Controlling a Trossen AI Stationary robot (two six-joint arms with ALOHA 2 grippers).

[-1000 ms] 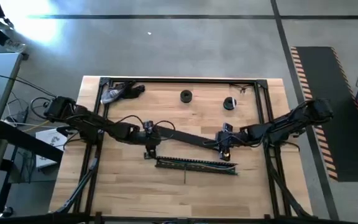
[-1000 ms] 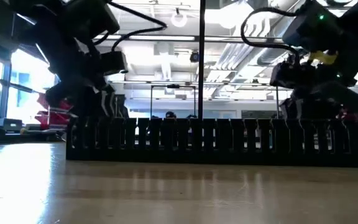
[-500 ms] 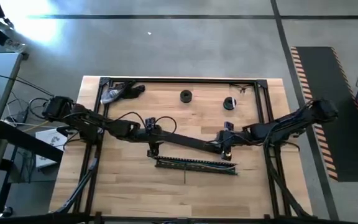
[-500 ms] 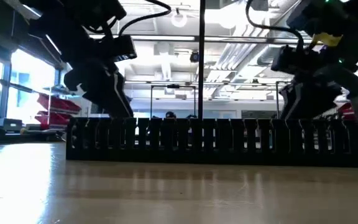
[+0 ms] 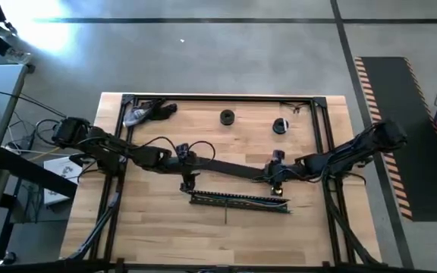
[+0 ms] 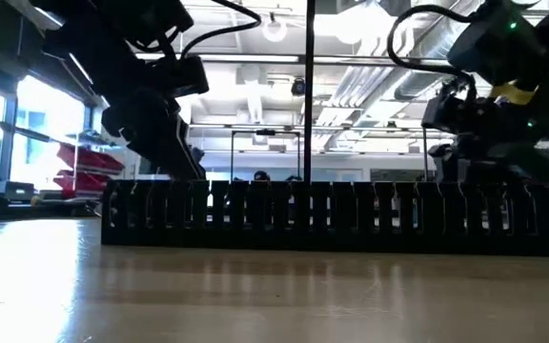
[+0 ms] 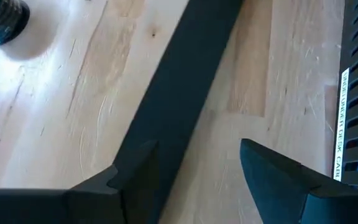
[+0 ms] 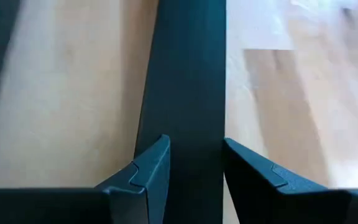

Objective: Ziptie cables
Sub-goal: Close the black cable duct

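Pale wood table (image 5: 150, 227), nearest item first.

- Black slotted channel (image 5: 239, 200): lies lengthwise at the near side. The low view shows only its toothed wall (image 6: 332, 214); the left wrist view alone shows a white printed label on it.
- Cables (image 5: 234, 198): pale greenish strands along the channel, seen only from above.
- Thin dark line (image 5: 226, 214): just in front of the channel.
- Left gripper (image 5: 186, 184): by the channel's left end, fingers (image 7: 272, 171) spread, holding nothing, the flat black strip and bare wood between them.
- Right gripper (image 5: 277, 186): at the channel's right end, fingers (image 8: 151, 165) open above the flat black strip (image 8: 188, 74).
- Flat black strip: runs slantwise between the two grippers.
- Two dark round pieces (image 5: 227, 117) (image 5: 280, 127): far side, apart.
- Room with ceiling lights: low view only.
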